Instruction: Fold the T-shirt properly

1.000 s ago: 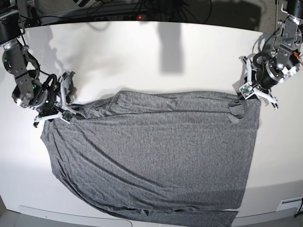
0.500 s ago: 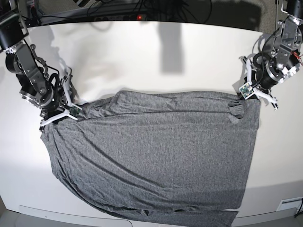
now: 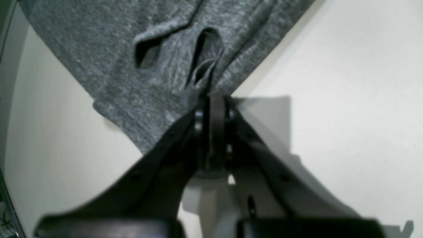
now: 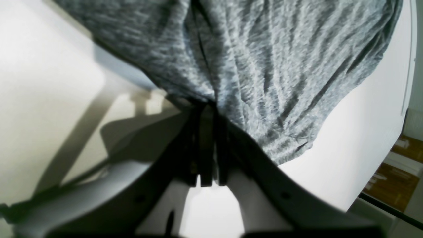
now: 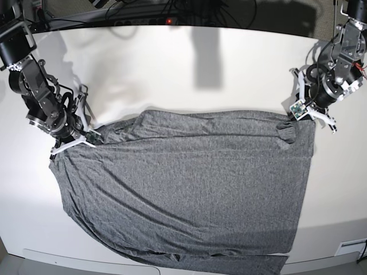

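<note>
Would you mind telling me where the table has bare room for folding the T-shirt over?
Bare table lies beyond the T-shirt's far edge, between the right gripper and left gripper, both shut on the T-shirt's corners. Narrower strips border its left and right sides. The near edge is crowded; fabric reaches it.

T-shirt [image 5: 183,189]: lower hem cut off by bottom edge of base view; sleeves not traceable there, folded under or lost in the body. Upper part cropped by top edge in both wrist views.

Left gripper [image 3: 211,99]: fingertips buried in a pinched fold of fabric; contact point hidden. Body out of focus, cut off at bottom edge of left wrist view.

Right gripper [image 4: 206,110]: tips lost in shadow beneath bunched cloth; amount of fabric caught not discernible. Housing blurred, cropped at bottom edge.

Brown shapes [image 4: 393,175] at right edge of right wrist view: blurred, cropped, unidentifiable.

Cabling [image 5: 172,8] along top of base view: dark, too small to resolve.
</note>
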Tool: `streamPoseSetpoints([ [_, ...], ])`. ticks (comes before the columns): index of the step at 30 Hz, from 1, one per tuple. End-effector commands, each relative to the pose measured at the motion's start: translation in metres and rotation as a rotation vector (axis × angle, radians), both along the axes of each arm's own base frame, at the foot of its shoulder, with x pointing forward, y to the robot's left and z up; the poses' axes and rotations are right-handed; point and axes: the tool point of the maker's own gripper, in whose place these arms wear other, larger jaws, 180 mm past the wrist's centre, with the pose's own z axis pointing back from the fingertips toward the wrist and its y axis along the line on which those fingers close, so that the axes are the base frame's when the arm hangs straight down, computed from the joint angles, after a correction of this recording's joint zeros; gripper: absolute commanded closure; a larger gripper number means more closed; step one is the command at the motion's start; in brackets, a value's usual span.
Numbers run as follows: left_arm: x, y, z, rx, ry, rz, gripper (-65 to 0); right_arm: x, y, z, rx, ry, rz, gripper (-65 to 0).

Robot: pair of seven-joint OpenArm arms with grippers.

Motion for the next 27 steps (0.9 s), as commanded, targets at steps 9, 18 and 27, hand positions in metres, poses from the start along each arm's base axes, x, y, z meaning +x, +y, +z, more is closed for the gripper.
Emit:
streamPoseSetpoints([
  [9,-0.027,-0.001,-0.002,-0.051,0.107,0.038,0.0,0.004,-0.018,0.022,0.082,-0.028,-0.108,0.0],
  [18,-0.006,0.007,0.046,-0.116,-0.028,0.113,0.0,0.006,-0.037,0.041,0.112,-0.047,-0.171,0.0],
  [27,0.047,0.019,0.094,-0.230,-0.209,0.232,0.0,0.049,-0.029,0.071,0.163,-0.163,-0.203,0.0],
])
